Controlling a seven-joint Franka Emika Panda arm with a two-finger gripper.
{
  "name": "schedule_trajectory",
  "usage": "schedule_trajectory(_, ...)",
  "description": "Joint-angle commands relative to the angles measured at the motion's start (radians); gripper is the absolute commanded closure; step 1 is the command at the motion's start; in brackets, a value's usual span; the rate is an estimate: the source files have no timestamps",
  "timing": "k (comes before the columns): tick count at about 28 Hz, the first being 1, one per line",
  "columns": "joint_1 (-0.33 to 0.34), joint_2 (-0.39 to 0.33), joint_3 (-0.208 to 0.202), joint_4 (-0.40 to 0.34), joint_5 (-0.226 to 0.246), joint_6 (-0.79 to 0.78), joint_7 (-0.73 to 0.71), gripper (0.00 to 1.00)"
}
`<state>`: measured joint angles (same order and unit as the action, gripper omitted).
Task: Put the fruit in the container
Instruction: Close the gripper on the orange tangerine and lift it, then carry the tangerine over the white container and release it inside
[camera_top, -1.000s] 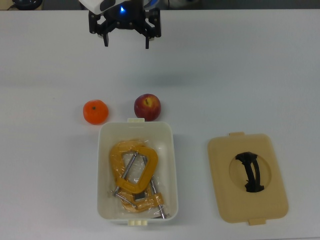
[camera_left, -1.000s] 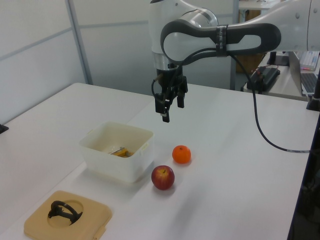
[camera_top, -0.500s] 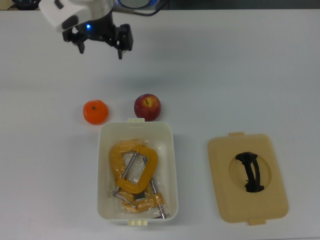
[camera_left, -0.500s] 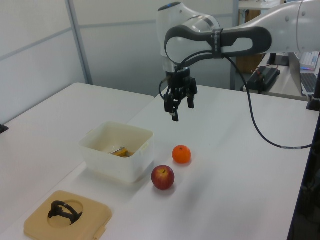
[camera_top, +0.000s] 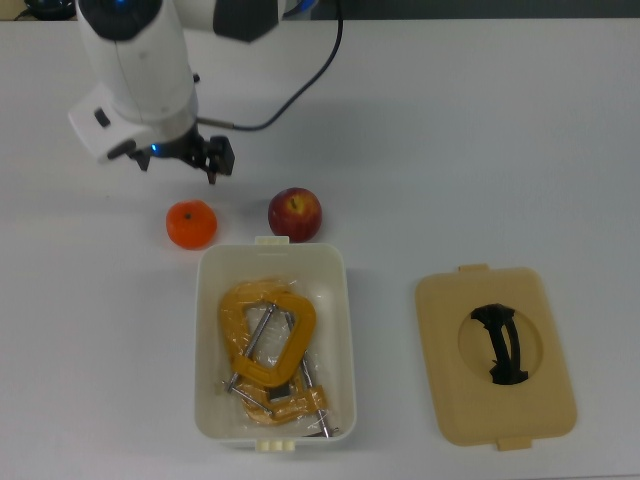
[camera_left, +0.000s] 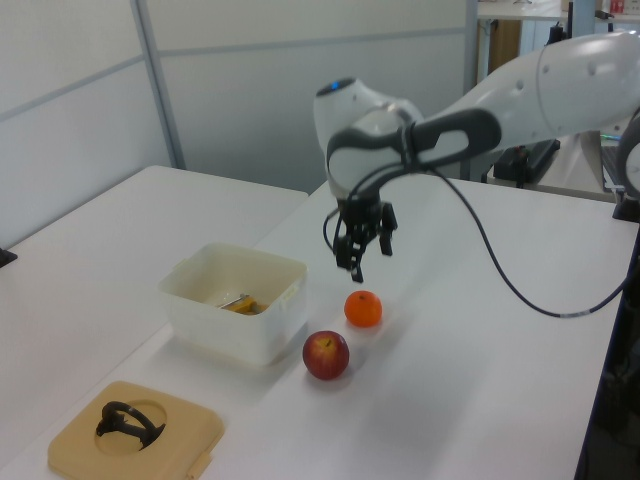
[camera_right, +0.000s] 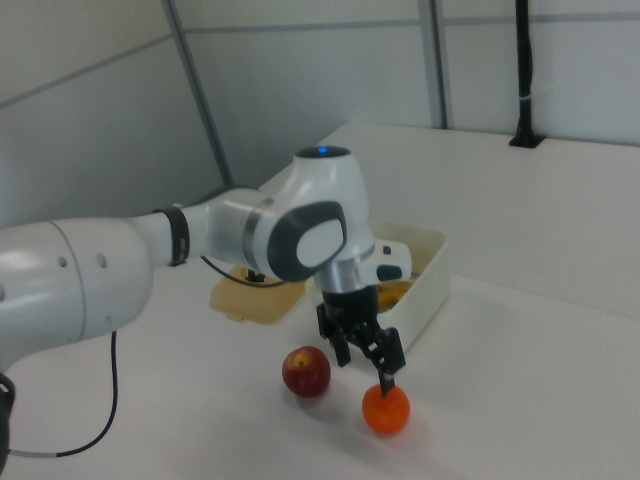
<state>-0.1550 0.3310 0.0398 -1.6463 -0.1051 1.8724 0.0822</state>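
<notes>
- Gripper (camera_left: 362, 254) hovers above the orange (camera_left: 364, 309), centre of the left view; fingers spread, empty.
- Apple (camera_left: 326, 355) sits beside the container (camera_left: 232, 302).
- Step: approach. Next: descend, pinch the orange.

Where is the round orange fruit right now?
In the top view, the round orange fruit sits on the white table, left of the red apple, just below the black gripper.

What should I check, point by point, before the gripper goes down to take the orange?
1. Gripper open and empty: ok.
2. Gripper above the orange, not touching: ok.
3. Exactly centred over the orange: cannot tell.
4. Apple apart from the orange: ok.
5. Container open, lid lying aside: ok.
6. Container free of other things: not ok, yellow clamps lie inside.
</notes>
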Motion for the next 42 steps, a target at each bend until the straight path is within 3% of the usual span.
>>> schedule_trajectory(1, 0.005, 0.034, -0.005, -0.044, -0.031, 0.091, -0.018, 0.0)
schedule_trajectory(8, 0.003, 0.098, -0.005, -0.043, -0.033, 0.175, 0.014, 0.0)
schedule_trajectory(18, 0.003, 0.125, -0.001, -0.038, -0.034, 0.192, 0.017, 0.0)
schedule_trajectory(19, 0.003, 0.126, -0.001, -0.04, -0.034, 0.192, 0.017, 0.03)
schedule_trajectory(20, 0.005, 0.126, -0.001, -0.04, -0.034, 0.192, 0.017, 0.16)
schedule_trajectory(25, 0.003, 0.123, -0.001, -0.035, -0.036, 0.192, 0.013, 0.56)
schedule_trajectory(36, -0.021, 0.008, -0.005, 0.01, -0.021, 0.176, 0.008, 0.58)
schedule_trajectory(42, -0.012, 0.0, 0.011, 0.105, -0.002, 0.179, 0.021, 0.58)
